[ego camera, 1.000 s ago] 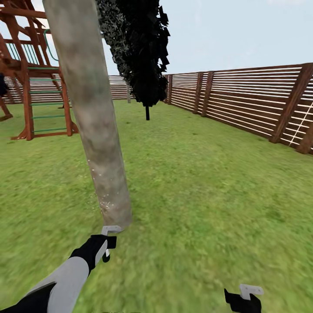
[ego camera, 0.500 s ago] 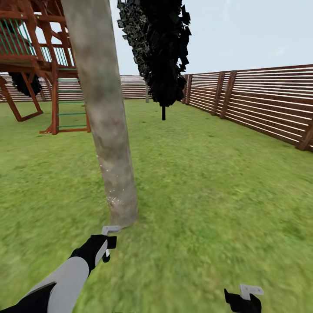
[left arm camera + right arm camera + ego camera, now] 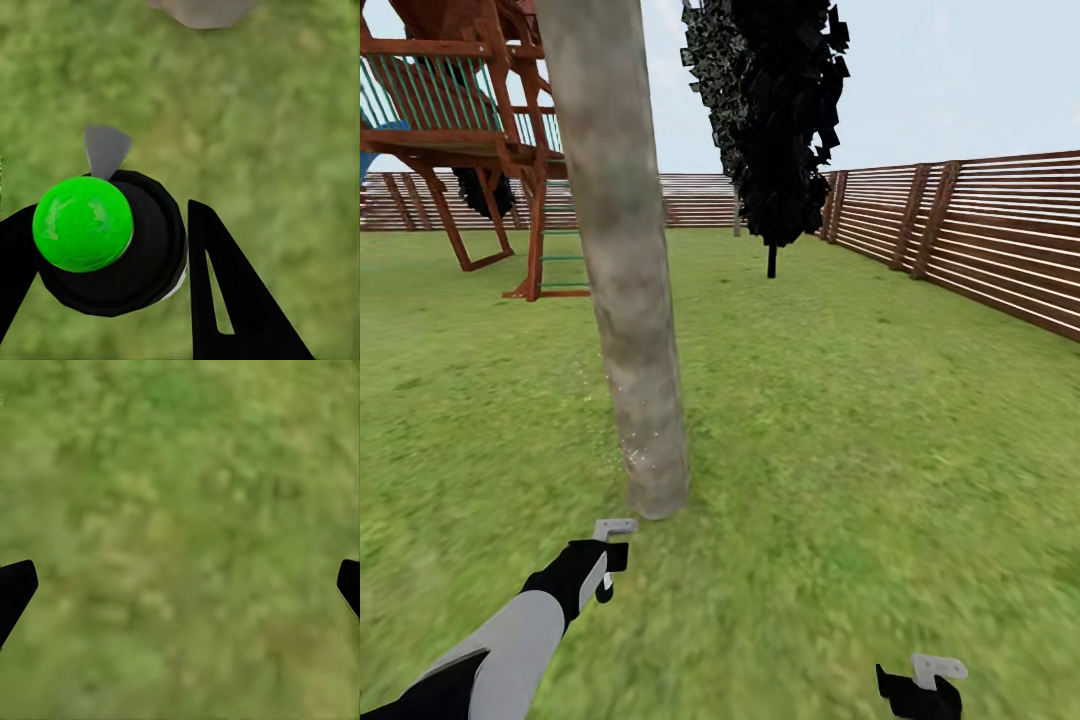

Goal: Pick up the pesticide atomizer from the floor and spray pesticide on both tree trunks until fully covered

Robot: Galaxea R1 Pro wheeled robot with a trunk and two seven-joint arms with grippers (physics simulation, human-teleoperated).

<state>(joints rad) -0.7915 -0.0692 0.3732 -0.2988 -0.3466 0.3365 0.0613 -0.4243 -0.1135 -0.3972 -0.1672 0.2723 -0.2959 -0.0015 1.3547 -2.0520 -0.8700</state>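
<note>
- Left claw [image 3: 112,247]: closed around the atomizer [image 3: 112,244]; black fingers [image 3: 225,292] sit against either side of the dark bottle body. In the head view the left claw [image 3: 600,565] hangs low over the grass, with its own pale bracket at its tip.
- Right claw [image 3: 180,585]: wide open and empty; only the two dark fingertips show at the edges of its wrist view, with grass between. In the head view the right claw [image 3: 920,685] hangs low at the robot's right, well apart from the tree.
- Atomizer handling (judgement): small, rigid, likely light. Smooth round body could twist in the grip; a hold across the body below the head, as now, looks right and keeps the nozzle free.
- Atomizer axis: long axis runs roughly along the claw fingers. The green spot [image 3: 82,223] faces the wrist camera. The grey nozzle [image 3: 105,150] juts sideways from the head, toward the trunk base.
- Trunk [image 3: 625,270]: thick, mottled grey-brown, slightly leaning, just ahead of the left claw. Pale specks show on its lower part, possibly spray; cannot tell how much is covered.
- Beyond: lawn [image 3: 840,420], slat fence [image 3: 980,250], black-leaved cone tree [image 3: 775,120], wooden play frame [image 3: 470,130].
</note>
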